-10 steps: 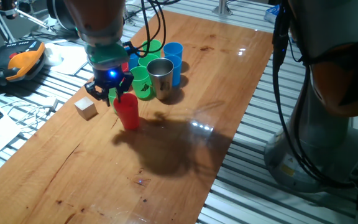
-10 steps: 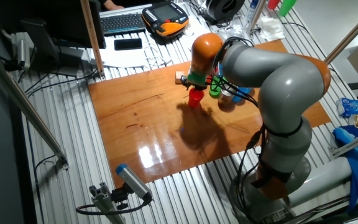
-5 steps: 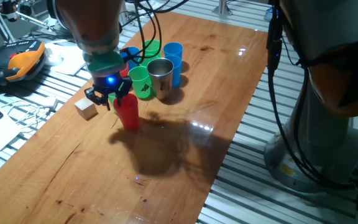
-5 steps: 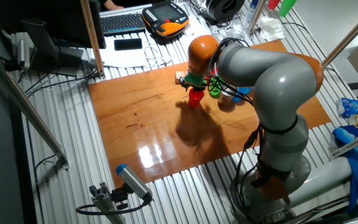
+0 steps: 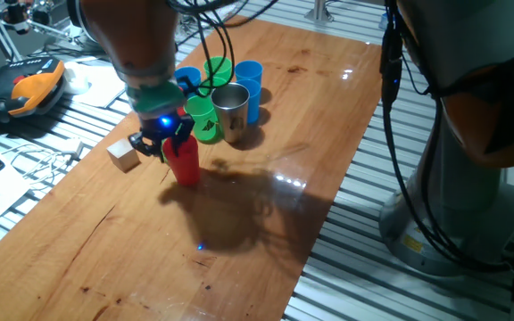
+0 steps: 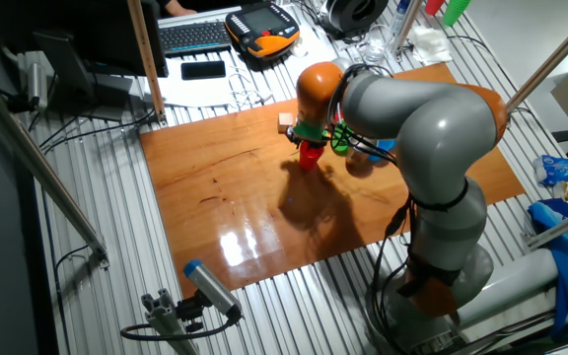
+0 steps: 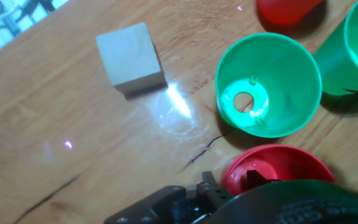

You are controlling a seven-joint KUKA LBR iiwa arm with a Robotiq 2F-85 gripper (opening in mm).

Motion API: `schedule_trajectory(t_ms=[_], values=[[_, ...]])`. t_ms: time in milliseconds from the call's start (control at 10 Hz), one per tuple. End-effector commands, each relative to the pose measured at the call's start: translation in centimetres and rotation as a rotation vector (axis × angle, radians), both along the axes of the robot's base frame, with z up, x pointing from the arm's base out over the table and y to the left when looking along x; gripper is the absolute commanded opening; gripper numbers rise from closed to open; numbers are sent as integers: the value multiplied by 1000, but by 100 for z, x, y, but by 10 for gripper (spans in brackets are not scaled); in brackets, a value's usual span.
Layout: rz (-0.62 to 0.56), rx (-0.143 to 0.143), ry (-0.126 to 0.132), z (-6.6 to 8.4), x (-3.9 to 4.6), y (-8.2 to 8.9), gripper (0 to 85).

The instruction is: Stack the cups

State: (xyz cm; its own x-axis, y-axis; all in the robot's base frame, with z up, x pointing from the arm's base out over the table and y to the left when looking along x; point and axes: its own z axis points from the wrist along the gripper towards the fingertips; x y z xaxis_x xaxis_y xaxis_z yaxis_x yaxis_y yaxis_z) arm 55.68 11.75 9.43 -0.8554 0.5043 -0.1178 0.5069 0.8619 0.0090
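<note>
My gripper hangs low over the left side of the table, its fingers spread, at the rim of an upright red cup. It looks open and empty. In the hand view a green cup stands open side up below the hand, with the red cup next to it, partly hidden by the hand's dark body. Behind stand more cups: a green cup, the steel cup, blue cups and another green cup. In the other fixed view the gripper is above the red cup.
A pale wooden cube sits left of the gripper near the table's left edge; it also shows in the hand view. An orange pendant and cables lie off the table to the left. The arm's base stands at the right side.
The gripper has sunk a little and shifted slightly toward the red cup. The cups and the cube have not moved.
</note>
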Motion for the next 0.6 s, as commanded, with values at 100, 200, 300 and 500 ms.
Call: schedule_trajectory(t_ms=[100,200,300,500], values=[[52,-19,24,63,29,-5,0],[49,-13,47,190,58,-13,0],[41,-2,63,326,57,-21,0],[36,-2,80,531,-10,-31,0]])
